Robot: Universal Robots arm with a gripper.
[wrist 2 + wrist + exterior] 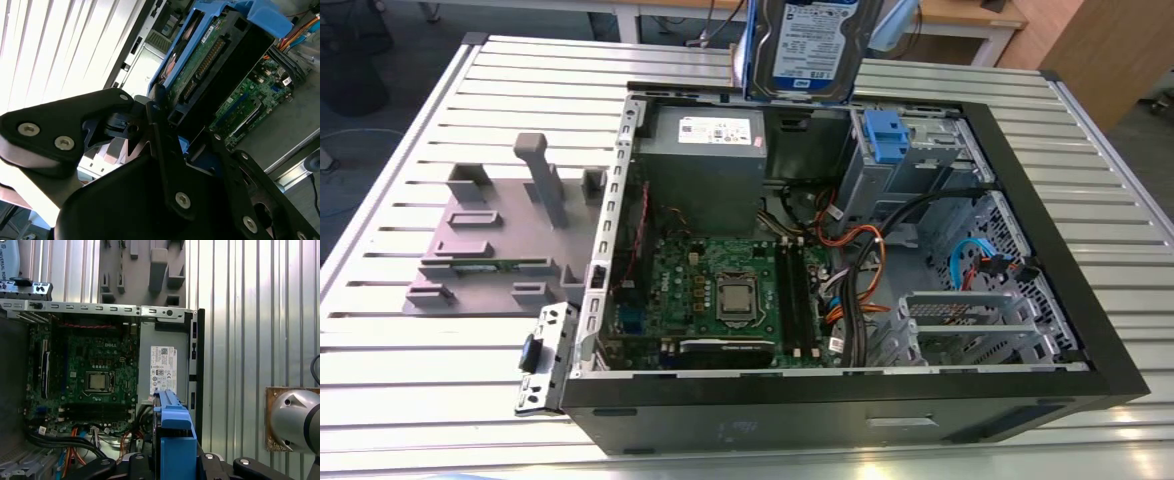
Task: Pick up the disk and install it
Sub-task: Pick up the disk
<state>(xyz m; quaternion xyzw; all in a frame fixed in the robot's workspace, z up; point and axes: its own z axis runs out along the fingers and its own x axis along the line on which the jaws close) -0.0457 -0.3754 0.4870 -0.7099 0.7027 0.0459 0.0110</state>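
- Pincer (170,127) is closed firmly on the disk (215,55), clamping it by the blue bracket (267,17) on both sides.
- The disk runs straight out from the pincer, with its long axis in line with the pincer.
- In the exterior view the disk (811,45) hangs upright at 12 o'clock, label facing the camera. It is clear above the far rim of the open computer case (1067,250) and touches nothing.
- The drive cage (887,135) with its blue latch sits inside the case at about 1 o'clock. It is below the hanging disk and just toward its 3 o'clock side.
- The power supply (704,150) lies under the disk's 9 o'clock side, and the motherboard (720,290) spreads toward 6 o'clock.
- The grey stand (494,230) rests on the bench (400,150) at 9 o'clock, outside the case and well apart.
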